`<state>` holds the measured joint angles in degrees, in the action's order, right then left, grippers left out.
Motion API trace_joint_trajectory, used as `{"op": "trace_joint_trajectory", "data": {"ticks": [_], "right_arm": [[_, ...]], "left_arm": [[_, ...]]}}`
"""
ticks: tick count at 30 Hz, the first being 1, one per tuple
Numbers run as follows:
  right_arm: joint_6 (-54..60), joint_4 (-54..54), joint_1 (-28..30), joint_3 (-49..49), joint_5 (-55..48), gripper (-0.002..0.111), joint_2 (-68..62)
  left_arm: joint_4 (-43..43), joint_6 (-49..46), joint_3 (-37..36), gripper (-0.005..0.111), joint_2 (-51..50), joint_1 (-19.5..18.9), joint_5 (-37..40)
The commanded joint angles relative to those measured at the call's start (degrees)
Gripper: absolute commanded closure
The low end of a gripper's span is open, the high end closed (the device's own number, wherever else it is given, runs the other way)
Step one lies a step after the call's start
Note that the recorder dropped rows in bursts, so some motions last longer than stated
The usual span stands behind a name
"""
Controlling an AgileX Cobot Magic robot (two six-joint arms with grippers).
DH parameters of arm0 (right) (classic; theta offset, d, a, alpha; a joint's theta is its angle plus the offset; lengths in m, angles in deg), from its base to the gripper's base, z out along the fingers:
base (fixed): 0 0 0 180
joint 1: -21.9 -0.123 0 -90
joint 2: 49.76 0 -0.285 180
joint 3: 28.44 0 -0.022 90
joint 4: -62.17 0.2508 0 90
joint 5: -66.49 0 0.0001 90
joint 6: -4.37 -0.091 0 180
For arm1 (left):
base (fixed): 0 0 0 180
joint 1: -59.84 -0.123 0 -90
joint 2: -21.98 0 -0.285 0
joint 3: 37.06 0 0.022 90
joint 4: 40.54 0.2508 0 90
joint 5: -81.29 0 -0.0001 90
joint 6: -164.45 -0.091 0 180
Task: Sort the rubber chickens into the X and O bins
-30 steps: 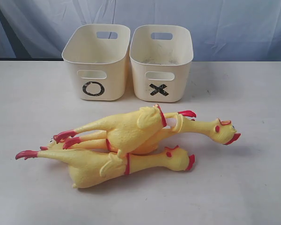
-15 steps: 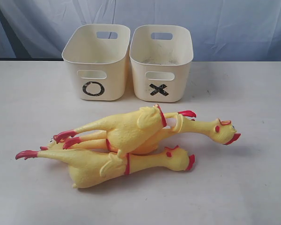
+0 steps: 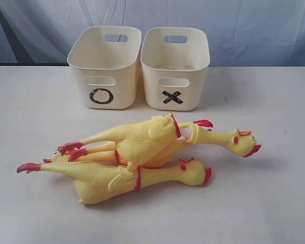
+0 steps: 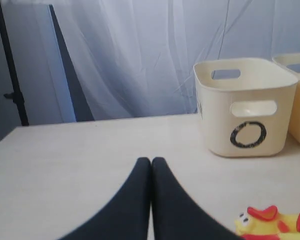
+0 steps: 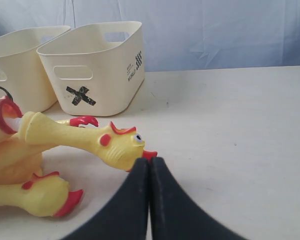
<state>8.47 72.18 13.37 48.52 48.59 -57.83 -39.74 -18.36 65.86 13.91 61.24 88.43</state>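
Three yellow rubber chickens lie piled in the middle of the table. The top one (image 3: 137,137) lies across the other two. The front one (image 3: 122,178) has its head to the right, and the top one's head (image 3: 239,142) sticks out furthest right. Behind them stand the O bin (image 3: 123,86) on the left and the X bin (image 3: 193,86) on the right, both empty. Neither gripper shows in the exterior view. My left gripper (image 4: 151,160) is shut and empty, with the O bin (image 4: 215,125) ahead. My right gripper (image 5: 149,160) is shut and empty, its tips just short of a chicken's beak (image 5: 149,154), near the X bin (image 5: 105,85).
A pale blue curtain (image 3: 254,25) hangs behind the table's far edge. A black stand (image 4: 10,75) rises beyond the table's corner in the left wrist view. The white tabletop (image 3: 274,203) extends on all sides of the pile.
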Motion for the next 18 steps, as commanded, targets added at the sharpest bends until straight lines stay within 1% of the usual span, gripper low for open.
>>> {"op": "trace_joint_trajectory", "data": {"ticks": [1,4,12,15,17,18], "right_arm": [[0.19,0.08,-0.22,0.26,0.48,0.109,0.29],[0.19,0.08,-0.22,0.26,0.48,0.109,0.29],[0.19,0.08,-0.22,0.26,0.48,0.109,0.29],[0.19,0.08,-0.22,0.26,0.48,0.109,0.29],[0.19,0.08,-0.22,0.26,0.48,0.109,0.29],[0.19,0.08,-0.22,0.26,0.48,0.109,0.29]], "left_arm": [[-0.32,0.63,-0.13,0.107,0.28,-0.12,-8.53],[-0.32,0.63,-0.13,0.107,0.28,-0.12,-11.37],[-0.80,1.79,-0.13,0.107,0.28,-0.12,-11.51],[-5.23,7.60,-0.13,0.107,0.28,-0.12,-13.22],[-9.89,13.72,-0.13,0.107,0.28,-0.12,-16.29],[-10.48,17.62,-0.13,0.107,0.28,-0.12,-17.58]]}}
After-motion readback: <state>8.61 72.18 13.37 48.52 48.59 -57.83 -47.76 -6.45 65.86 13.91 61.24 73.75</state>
